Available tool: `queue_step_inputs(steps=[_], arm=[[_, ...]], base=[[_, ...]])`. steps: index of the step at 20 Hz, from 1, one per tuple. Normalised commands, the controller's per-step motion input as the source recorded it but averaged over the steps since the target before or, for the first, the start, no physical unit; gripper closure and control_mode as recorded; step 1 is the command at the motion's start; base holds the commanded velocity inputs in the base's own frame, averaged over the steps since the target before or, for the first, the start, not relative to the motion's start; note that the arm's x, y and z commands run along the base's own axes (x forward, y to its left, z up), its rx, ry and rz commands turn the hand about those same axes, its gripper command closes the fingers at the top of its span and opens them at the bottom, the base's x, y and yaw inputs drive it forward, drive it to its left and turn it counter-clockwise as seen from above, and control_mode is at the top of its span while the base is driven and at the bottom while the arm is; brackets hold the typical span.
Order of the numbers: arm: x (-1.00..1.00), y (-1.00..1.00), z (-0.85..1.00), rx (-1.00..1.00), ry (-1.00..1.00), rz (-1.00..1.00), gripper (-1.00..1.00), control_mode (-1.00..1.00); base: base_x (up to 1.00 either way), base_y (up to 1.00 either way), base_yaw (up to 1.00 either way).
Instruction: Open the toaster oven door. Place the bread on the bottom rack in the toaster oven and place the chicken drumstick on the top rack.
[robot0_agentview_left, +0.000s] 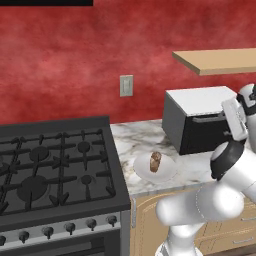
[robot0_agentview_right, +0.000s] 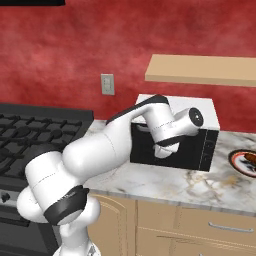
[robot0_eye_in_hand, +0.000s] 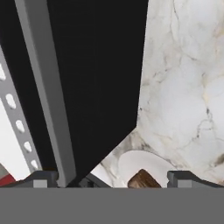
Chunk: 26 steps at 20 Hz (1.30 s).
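The toaster oven (robot0_agentview_left: 200, 102) is a black box with a white top, at the back of the marble counter. Its door (robot0_eye_in_hand: 96, 78) stands closed. My gripper (robot0_eye_in_hand: 111, 180) is open right in front of the door. The door's grey bar handle (robot0_eye_in_hand: 47, 87) runs past the left fingertip (robot0_eye_in_hand: 41, 179), and nothing is held. A brown chunk that looks like the bread (robot0_agentview_left: 155, 161) stands on a white plate (robot0_agentview_left: 167, 172) left of the oven. In the right base view, what may be the chicken drumstick (robot0_agentview_right: 248, 160) lies on a red-rimmed plate (robot0_agentview_right: 236, 164) to the right.
A black gas stove (robot0_agentview_left: 55, 170) takes up the left side, level with the counter (robot0_agentview_right: 165, 182). A wooden shelf (robot0_agentview_left: 220, 61) hangs above the toaster oven. A wall socket (robot0_agentview_left: 126, 85) sits on the red wall. My arm's elbow (robot0_agentview_right: 115, 145) crosses in front of the oven.
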Motion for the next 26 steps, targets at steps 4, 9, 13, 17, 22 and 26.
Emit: queue_step_inputs(steps=[4, 9, 13, 17, 22, 26], arm=[[0.24, 0.0, -0.08, 0.0, -0.11, 0.0, -1.0, -1.0], [0.24, 0.0, -0.22, -0.01, -0.06, 0.0, -1.0, -1.0], [0.16, 0.0, -0.2, -0.01, -0.07, 0.0, -1.0, -1.0], [0.17, 0.0, -0.22, -0.01, -0.05, 0.0, -1.0, -1.0], [0.24, 0.0, -0.19, -0.02, -0.08, 0.0, -1.0, -1.0], [0.22, 0.0, -0.01, 0.0, -0.05, 0.0, -1.0, -1.0]], base=[[0.0, 0.0, 0.0], [0.0, 0.0, 0.0], [0.0, 0.0, 0.0], [0.0, 0.0, 0.0], [0.0, 0.0, 0.0], [0.0, 0.0, 0.0]])
